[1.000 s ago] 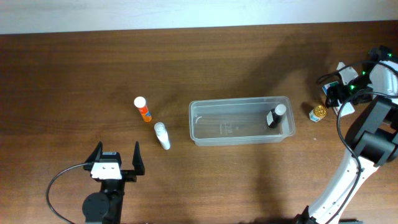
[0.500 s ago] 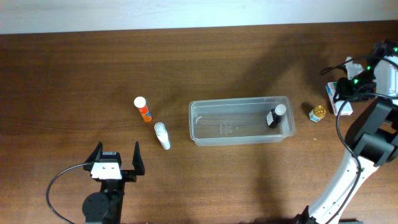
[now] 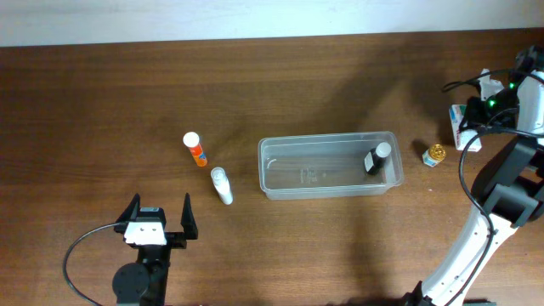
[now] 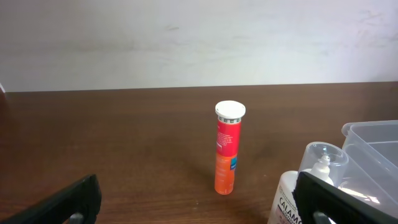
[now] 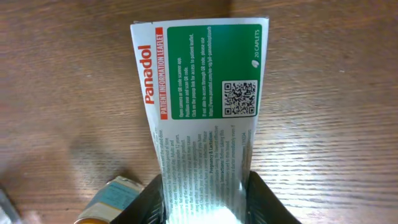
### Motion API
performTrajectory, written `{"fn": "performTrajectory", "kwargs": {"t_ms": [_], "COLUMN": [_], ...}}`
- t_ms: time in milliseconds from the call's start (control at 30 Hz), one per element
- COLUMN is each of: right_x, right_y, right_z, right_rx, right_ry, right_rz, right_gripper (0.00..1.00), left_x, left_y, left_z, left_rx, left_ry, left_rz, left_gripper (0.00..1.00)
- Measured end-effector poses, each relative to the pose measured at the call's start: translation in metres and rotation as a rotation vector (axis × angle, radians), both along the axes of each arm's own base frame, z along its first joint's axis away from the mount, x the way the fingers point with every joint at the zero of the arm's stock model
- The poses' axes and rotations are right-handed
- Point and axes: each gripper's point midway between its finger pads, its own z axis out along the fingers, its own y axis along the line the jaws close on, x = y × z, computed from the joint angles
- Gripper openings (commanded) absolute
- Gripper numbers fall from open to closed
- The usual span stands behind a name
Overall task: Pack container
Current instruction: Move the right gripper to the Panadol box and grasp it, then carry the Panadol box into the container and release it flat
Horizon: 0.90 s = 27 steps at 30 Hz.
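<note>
The clear container point(image 3: 323, 138) lies mid-table with a small black bottle with a white cap point(image 3: 375, 158) standing at its right end; its corner shows in the left wrist view point(image 4: 373, 134). My right gripper point(image 3: 478, 117) point(image 5: 205, 208) is shut on a white-and-green Panadol box point(image 3: 461, 127) point(image 5: 202, 106), right of the container. A small gold-capped jar point(image 3: 435, 155) point(image 5: 109, 199) sits between box and container. My left gripper point(image 3: 160, 211) point(image 4: 199, 199) is open near the front, holding nothing.
An orange tube with a white cap point(image 3: 195, 150) point(image 4: 227, 149) stands left of the container. A white Calamine bottle point(image 3: 223, 186) point(image 4: 298, 193) stands between the tube and the container, close to my left gripper's right finger point(image 4: 323, 196).
My right gripper has closed on the Panadol box and lifted it a little. The left arm has not moved.
</note>
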Motion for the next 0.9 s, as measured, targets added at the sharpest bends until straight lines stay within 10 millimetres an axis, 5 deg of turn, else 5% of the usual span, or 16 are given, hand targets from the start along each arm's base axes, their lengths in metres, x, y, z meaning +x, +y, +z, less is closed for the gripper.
{"fn": "performTrajectory", "kwargs": {"t_ms": [200, 500, 733, 900], "right_x": [-0.002, 0.006, 0.011, -0.035], "right_y": [0.016, 0.052, 0.131, 0.206], "right_z": [0.009, 0.113, 0.176, 0.223], "right_rx": [0.086, 0.126, 0.025, 0.004], "right_ry": [-0.004, -0.121, -0.205, -0.24], "right_rz": [0.001, 0.044, 0.158, 0.273], "right_gripper": [0.32, 0.31, 0.32, 0.32], "left_x": [0.0, 0.0, 0.0, 0.0], "left_y": [0.0, 0.0, 0.0, 0.0], "left_z": [0.0, 0.0, 0.0, 0.0], "left_rx": [0.0, 0.0, 0.0, 0.0], "left_ry": [0.0, 0.0, 0.0, 0.0], "left_rz": [0.0, 0.0, 0.0, 0.0], "left_gripper": [1.0, 0.99, 0.99, 0.99]}}
